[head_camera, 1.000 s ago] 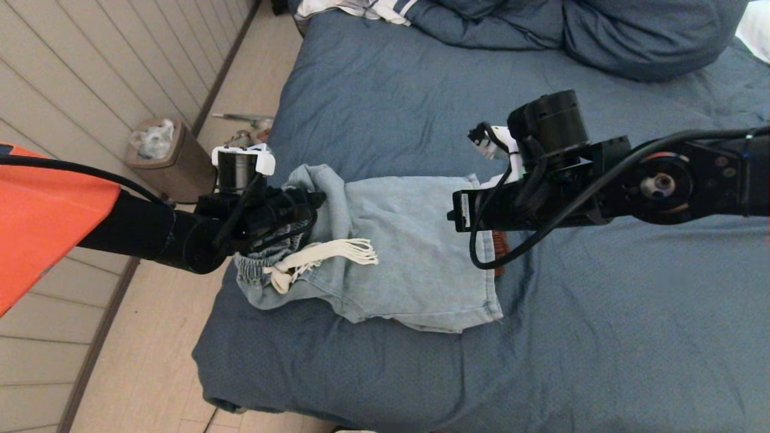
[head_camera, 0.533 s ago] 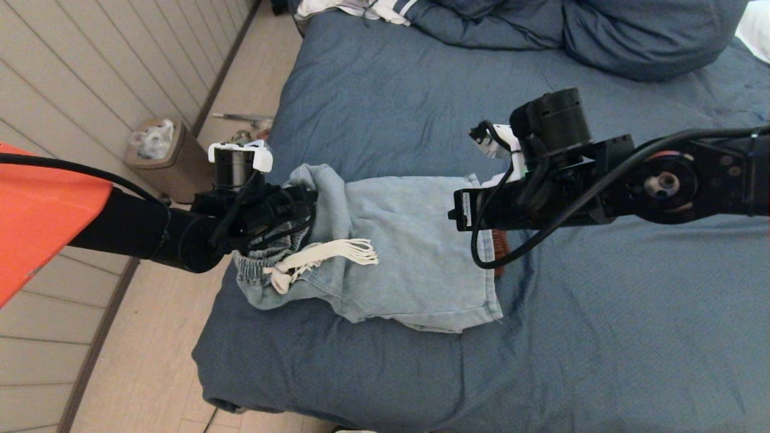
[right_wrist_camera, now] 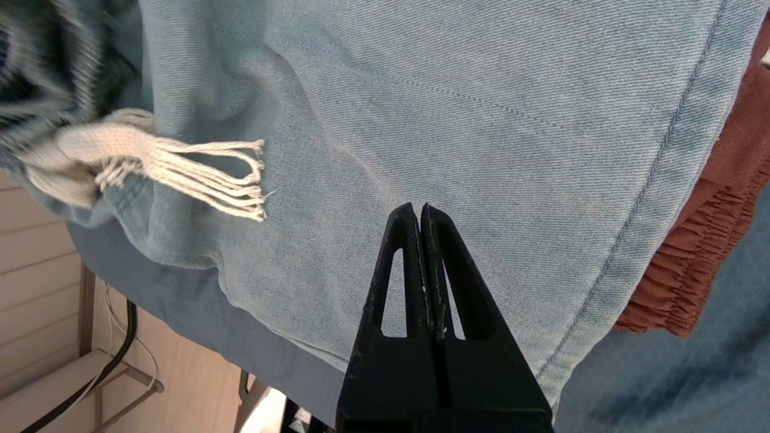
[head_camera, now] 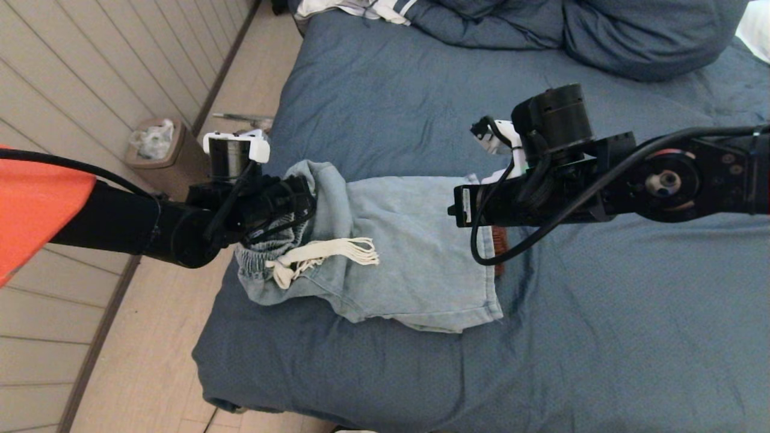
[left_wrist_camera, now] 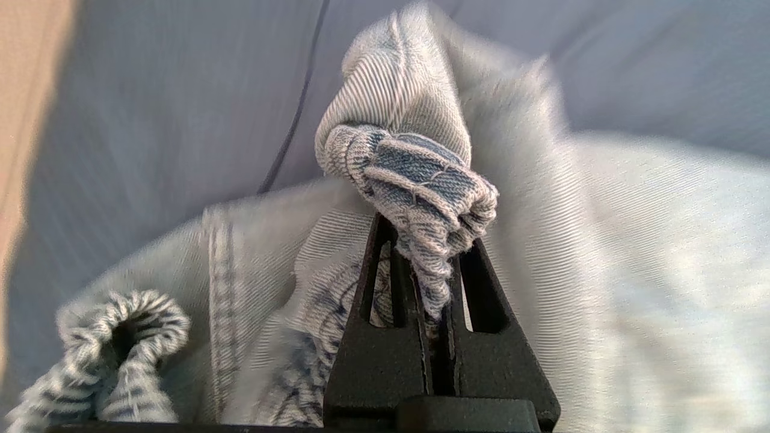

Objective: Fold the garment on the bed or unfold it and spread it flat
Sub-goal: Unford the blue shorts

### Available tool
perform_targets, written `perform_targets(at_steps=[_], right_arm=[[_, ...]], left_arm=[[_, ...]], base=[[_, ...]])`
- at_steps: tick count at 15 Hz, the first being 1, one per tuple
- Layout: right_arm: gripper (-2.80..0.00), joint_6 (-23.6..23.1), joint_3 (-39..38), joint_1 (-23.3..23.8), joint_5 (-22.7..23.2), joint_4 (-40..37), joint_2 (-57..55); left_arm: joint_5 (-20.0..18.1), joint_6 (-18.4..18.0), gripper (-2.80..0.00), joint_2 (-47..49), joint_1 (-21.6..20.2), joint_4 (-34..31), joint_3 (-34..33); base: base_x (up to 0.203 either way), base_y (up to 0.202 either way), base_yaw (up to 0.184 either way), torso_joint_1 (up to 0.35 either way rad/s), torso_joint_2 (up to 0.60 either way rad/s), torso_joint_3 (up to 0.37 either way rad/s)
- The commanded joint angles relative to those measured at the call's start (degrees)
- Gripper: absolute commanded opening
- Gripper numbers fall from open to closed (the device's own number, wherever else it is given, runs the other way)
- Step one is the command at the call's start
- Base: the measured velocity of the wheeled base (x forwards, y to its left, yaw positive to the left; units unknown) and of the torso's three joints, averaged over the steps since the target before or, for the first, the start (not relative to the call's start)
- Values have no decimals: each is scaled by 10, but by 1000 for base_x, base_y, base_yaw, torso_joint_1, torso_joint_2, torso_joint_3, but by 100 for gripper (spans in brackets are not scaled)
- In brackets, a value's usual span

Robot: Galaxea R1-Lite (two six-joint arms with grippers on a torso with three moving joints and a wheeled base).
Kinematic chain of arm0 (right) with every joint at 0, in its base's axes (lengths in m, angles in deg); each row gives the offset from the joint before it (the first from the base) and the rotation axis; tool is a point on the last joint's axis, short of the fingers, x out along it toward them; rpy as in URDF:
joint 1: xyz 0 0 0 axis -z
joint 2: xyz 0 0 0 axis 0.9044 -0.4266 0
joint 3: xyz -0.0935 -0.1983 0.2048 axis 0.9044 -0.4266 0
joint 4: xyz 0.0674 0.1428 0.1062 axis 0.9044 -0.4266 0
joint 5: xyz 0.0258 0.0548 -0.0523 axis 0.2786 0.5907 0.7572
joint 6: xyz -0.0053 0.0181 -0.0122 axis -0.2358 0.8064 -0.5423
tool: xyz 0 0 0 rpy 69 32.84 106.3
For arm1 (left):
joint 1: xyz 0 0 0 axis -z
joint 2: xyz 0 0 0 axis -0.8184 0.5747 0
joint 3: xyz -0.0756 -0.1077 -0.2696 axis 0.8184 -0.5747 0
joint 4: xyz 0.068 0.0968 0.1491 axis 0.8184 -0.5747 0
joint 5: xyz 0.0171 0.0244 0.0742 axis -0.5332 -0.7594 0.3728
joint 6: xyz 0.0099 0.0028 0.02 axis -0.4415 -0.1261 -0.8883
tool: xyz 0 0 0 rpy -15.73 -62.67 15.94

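Observation:
The garment point(head_camera: 415, 258), light blue denim shorts with a cream fringed drawstring point(head_camera: 337, 249), lies crumpled near the left edge of the bed point(head_camera: 601, 337). My left gripper point(left_wrist_camera: 428, 240) is shut on a bunched fold of the elastic waistband point(left_wrist_camera: 421, 174), at the garment's left end point(head_camera: 289, 207), and holds it slightly raised. My right gripper point(right_wrist_camera: 420, 207) is shut with nothing in it and hovers just above the flat denim point(right_wrist_camera: 481, 120) near the hemmed leg end. The right arm point(head_camera: 541, 198) hides part of that end in the head view.
A rust-brown gathered cloth point(right_wrist_camera: 710, 240) peeks out from under the shorts' hem point(head_camera: 499, 243). A bunched blue duvet point(head_camera: 601, 36) and white striped clothing point(head_camera: 361, 9) lie at the bed's far end. A brown bin point(head_camera: 165, 156) stands on the floor left of the bed.
My left gripper has gone from open to shut on the waistband and has risen a little with it, lifting that end. The right arm has barely moved.

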Motion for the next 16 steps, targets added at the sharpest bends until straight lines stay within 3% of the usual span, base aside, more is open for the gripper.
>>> perform_targets(at_steps=[1,4,7,9,16], right_arm=[[-280,1,-3,0,-1,-1,5],[-280,2,-4,0,-2,0,13],[-280,0,-2,6,-4,0,26],[-280,0,7,29,-2,0,30],[-280,8,15,37,4,3,20]], left_arm=[[23,-4,-280,-53,17,0,8],[62,-34,-280,-126,58,-10,6],[88,-44,-280,-193,98,-64,17],[93,-45,-280,-227,111,-96,38],[93,-45,-280,-316,167,-192,93]], base=[[0,0,0,0,0,0],[0,0,0,0,0,0],[0,0,0,0,0,0],[0,0,0,0,0,0],[0,0,0,0,0,0]])
